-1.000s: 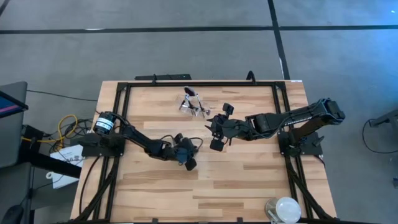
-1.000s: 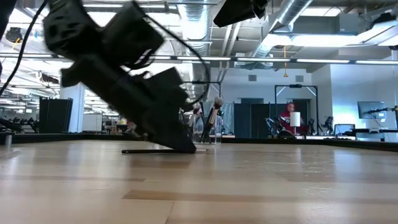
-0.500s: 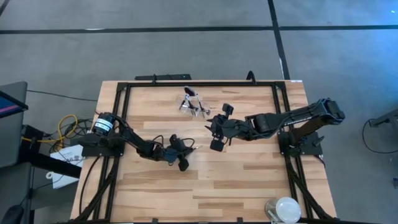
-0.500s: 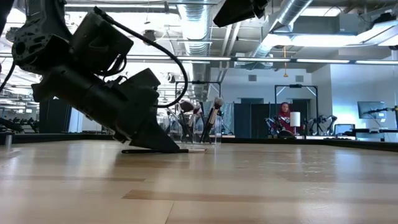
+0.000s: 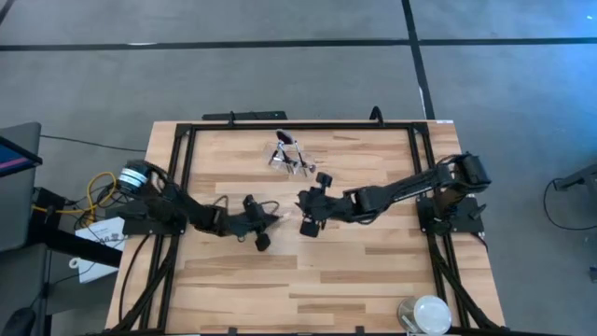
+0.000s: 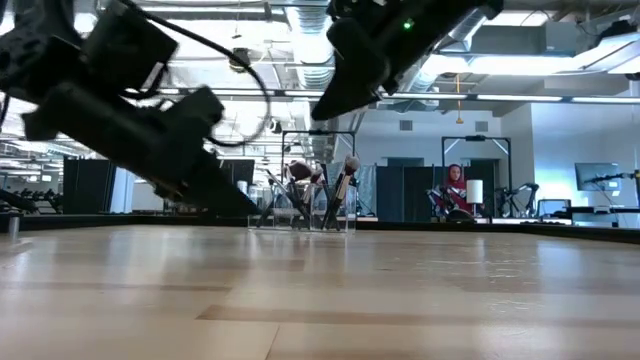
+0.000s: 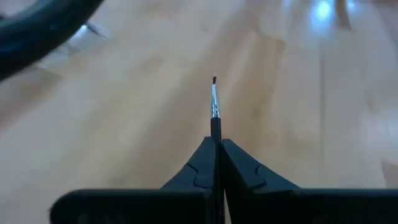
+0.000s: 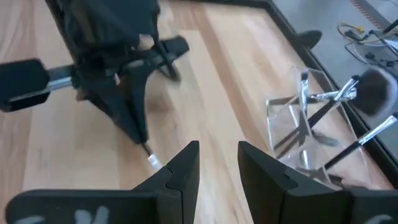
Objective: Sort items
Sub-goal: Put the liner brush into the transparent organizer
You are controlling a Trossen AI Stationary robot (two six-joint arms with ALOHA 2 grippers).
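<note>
So here we've got the left gripper [image 7: 217,146] clamped tight on one slim makeup brush [image 7: 214,102], pinching the black handle so the silvery ferrule and tiny tip stick straight out past the fingers. Holding it by the handle makes sense to us: it keeps the bristles clean and leaves the far end free to slot in somewhere.

In the high view that gripper [image 5: 270,217] sits left of center, and the right gripper [image 5: 305,213] faces it from just beside, jaws parted and empty, which we'd guess means a handoff.

The other brushes [image 8: 339,118] stand leaning in the clear holder [image 5: 287,154] near the top middle of the table [image 5: 373,280].

No brands or writing we can read anywhere.
</note>
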